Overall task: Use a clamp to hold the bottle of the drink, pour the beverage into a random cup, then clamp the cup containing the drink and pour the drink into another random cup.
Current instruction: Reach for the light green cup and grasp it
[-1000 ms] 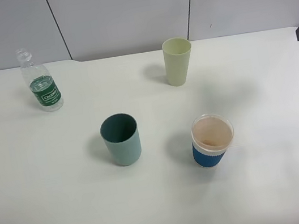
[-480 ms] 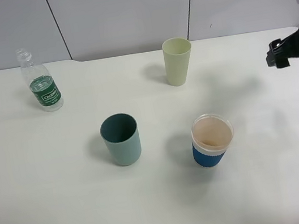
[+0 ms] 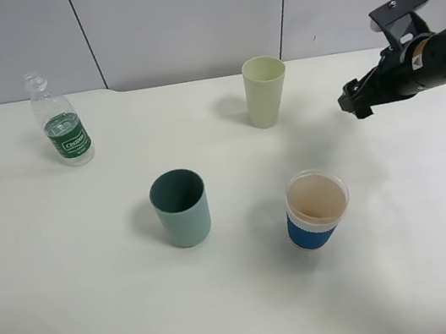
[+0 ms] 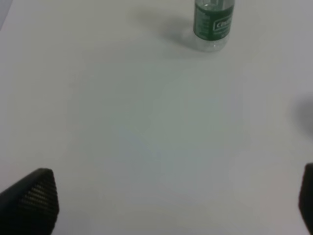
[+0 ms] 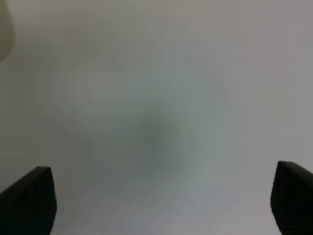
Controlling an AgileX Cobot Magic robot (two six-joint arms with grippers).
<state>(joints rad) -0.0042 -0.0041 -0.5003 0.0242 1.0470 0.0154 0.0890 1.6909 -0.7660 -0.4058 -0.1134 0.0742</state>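
Observation:
The bottle of the drink [image 3: 62, 124] stands upright and uncapped at the table's far left, and the left wrist view also shows this bottle [image 4: 212, 24]. Its clear beverage cannot be made out. The pale yellow-green tumbler [image 3: 265, 91] stands at the back centre. The squat teal cup [image 3: 181, 208] is left of centre. My right gripper [image 3: 355, 102] hovers right of the tumbler, apart from it. Its fingers are open with nothing between them [image 5: 159, 200]. A sliver of the tumbler [image 5: 5, 29] shows at that view's edge. My left gripper [image 4: 168, 200] is open over bare table, well short of the bottle.
A blue-sleeved paper cup [image 3: 317, 208] stands right of the teal cup, below and in front of the right arm. The white table [image 3: 76, 312] runs back to a grey panelled wall.
The right arm has come in from the right edge and moved left toward the yellow-green tumbler. The bottle and the cups have not moved.

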